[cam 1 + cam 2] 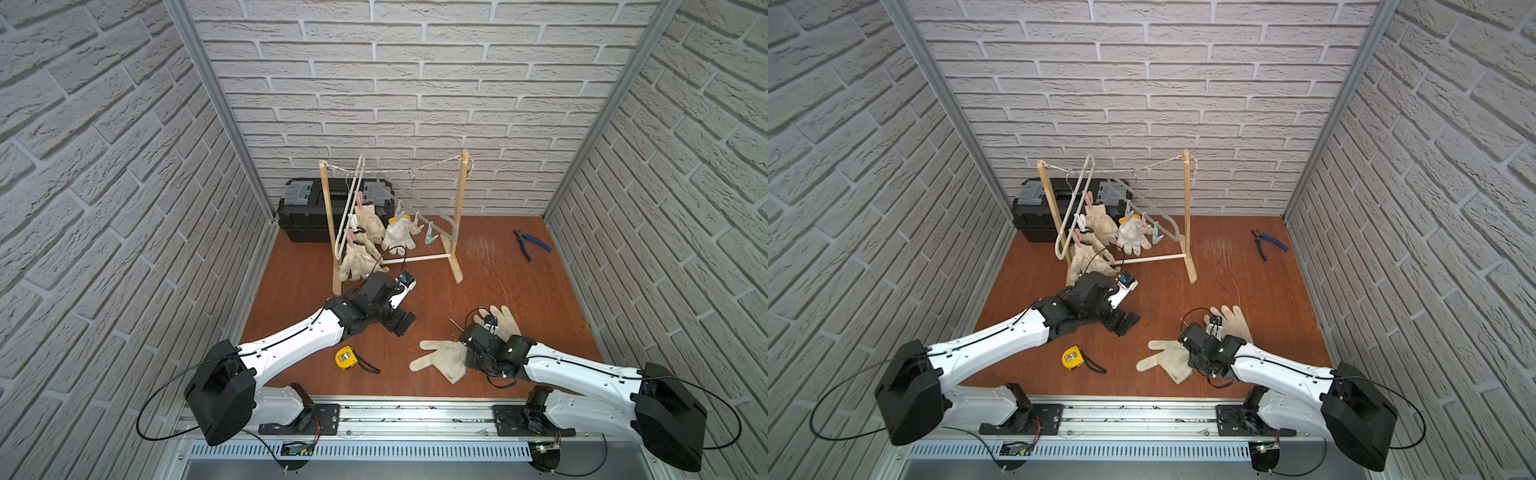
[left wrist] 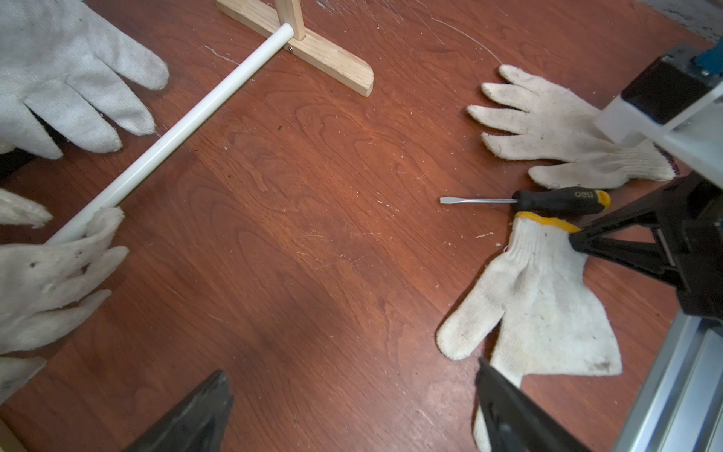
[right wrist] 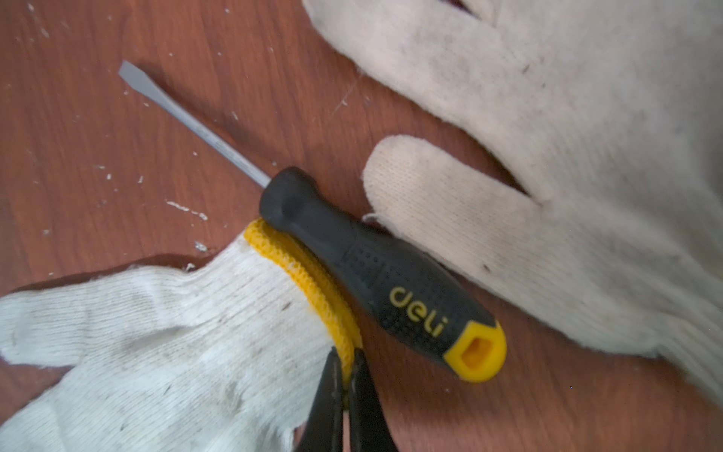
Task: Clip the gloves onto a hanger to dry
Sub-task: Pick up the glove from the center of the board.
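A dirty off-white glove with yellow cuff edging (image 3: 164, 352) (image 1: 440, 359) lies flat on the wooden table. My right gripper (image 3: 346, 358) is shut on that yellow cuff, seen from the side in the left wrist view (image 2: 579, 236). A second glove (image 1: 505, 320) (image 2: 547, 125) lies just beyond it. My left gripper (image 2: 352, 370) (image 1: 401, 324) hangs open over bare table in front of the rack, holding nothing. Three gloves (image 1: 372, 222) (image 1: 399, 235) (image 1: 359, 259) are clipped to a white hanger (image 1: 351, 208) and a clear hanger (image 1: 419, 208) on the wooden rack (image 1: 459, 216).
A black-handled screwdriver (image 3: 375, 281) (image 2: 559, 199) lies against the held cuff, between the two table gloves. A yellow tape measure (image 1: 345, 357) sits at the front, blue pliers (image 1: 532, 243) at the back right, and a black toolbox (image 1: 307, 212) behind the rack. A green clip (image 1: 431, 237) hangs free.
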`<state>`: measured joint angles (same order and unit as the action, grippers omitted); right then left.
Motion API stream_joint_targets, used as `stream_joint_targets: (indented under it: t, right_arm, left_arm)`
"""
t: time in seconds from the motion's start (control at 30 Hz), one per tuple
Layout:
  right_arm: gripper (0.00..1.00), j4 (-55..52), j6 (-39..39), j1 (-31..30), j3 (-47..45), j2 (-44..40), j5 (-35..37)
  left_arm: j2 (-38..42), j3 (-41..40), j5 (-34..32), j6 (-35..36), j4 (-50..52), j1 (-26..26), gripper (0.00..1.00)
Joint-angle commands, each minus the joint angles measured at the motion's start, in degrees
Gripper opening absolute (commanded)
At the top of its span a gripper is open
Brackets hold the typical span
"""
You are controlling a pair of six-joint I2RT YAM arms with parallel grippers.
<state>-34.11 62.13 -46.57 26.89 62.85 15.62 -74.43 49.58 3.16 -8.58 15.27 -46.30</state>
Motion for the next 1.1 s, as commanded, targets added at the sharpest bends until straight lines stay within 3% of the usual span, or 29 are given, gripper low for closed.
stream_joint_targets:
  t: [0.0,0.27,0.57,0.7,0.77,0.87,1.07]
  right_arm:
    - [0.02,-1.9,-6.8,-0.4,3.9,-3.0,1.8]
    - [0.02,-4.5,-30.7,-5.5,17.5,-4.8,5.5]
    - [0.02,7.0,-61.6,-5.9,22.2,-7.2,7.0]
    - [0.03,8.6,-73.0,-2.7,25.0,-6.9,-3.5]
    - [0.03,10.0,-77.3,-0.1,25.8,-7.6,-9.7]
    - [0.03,11.3,-82.3,3.3,27.2,-8.1,-19.4]
    - [0.03,6.4,-88.0,8.1,34.8,-3.1,-31.5]
  left_arm:
    - [0.6,2.0,-0.5,0.8,0.4,-0.1,0.98]
    - [3.8,3.7,0.6,2.7,2.7,0.7,0.98]
    - [7.9,5.6,8.9,5.2,1.6,3.8,0.97]
    - [8.2,6.0,12.7,8.5,0.9,4.6,0.95]
    - [8.7,5.3,18.1,10.6,-0.5,5.8,0.92]
    - [9.5,4.5,20.9,15.4,-1.3,6.3,0.90]
    - [10.4,7.1,23.6,21.4,1.3,6.8,0.85]
